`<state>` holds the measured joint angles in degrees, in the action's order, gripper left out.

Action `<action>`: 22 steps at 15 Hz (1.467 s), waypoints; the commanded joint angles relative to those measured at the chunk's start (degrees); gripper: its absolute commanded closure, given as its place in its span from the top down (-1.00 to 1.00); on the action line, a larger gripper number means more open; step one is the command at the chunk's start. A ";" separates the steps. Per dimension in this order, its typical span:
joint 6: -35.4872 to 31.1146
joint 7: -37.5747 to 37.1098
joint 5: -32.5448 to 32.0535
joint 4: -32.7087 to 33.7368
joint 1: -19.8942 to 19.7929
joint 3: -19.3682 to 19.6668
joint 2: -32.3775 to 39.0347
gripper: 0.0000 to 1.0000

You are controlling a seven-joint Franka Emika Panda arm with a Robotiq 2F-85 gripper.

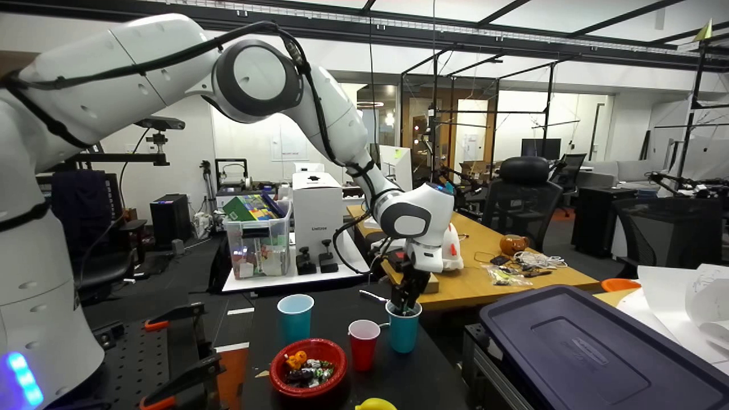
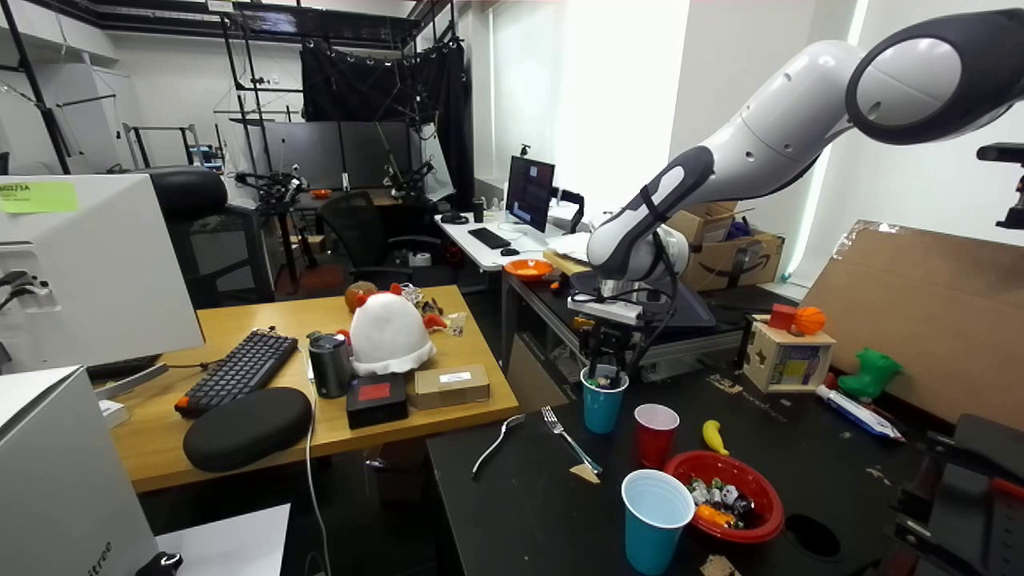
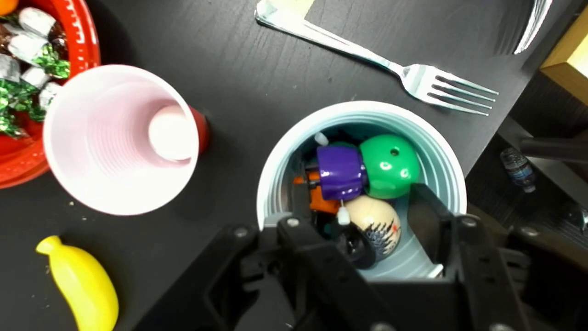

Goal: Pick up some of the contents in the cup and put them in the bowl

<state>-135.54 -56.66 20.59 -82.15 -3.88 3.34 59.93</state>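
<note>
The teal cup [image 1: 403, 337] stands upright on the black table in both exterior views [image 2: 602, 410]. In the wrist view the cup [image 3: 363, 107] holds a green ball [image 3: 390, 166], a purple piece [image 3: 341, 172], a cream ball with a dark pattern [image 3: 373, 219], an orange piece [image 3: 323, 196] and a black piece. My gripper [image 3: 360, 197] points down into the cup, fingers apart on either side of these contents. Its fingertips are partly hidden inside the cup in the exterior views. The red bowl [image 2: 770, 506] holds silver, green and orange items; it also shows at the wrist view's edge [image 3: 87, 43].
A red cup [image 2: 654, 442] stands between the teal cup and bowl; it is empty. Another teal cup with a pale inside [image 2: 654, 532] stands beside the bowl. A fork [image 3: 349, 45], another utensil [image 2: 494, 448] and a yellow banana [image 3: 85, 287] lie nearby.
</note>
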 commanded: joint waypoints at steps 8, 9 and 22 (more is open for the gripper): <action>2.08 -1.02 -3.75 2.12 1.97 2.30 1.01 0.10; 2.10 -1.03 -4.02 2.22 2.06 2.34 1.12 0.11; 1.33 0.23 -5.31 3.06 2.39 2.01 0.87 -0.90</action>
<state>-135.44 -56.67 15.92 -80.39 -1.83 4.92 60.38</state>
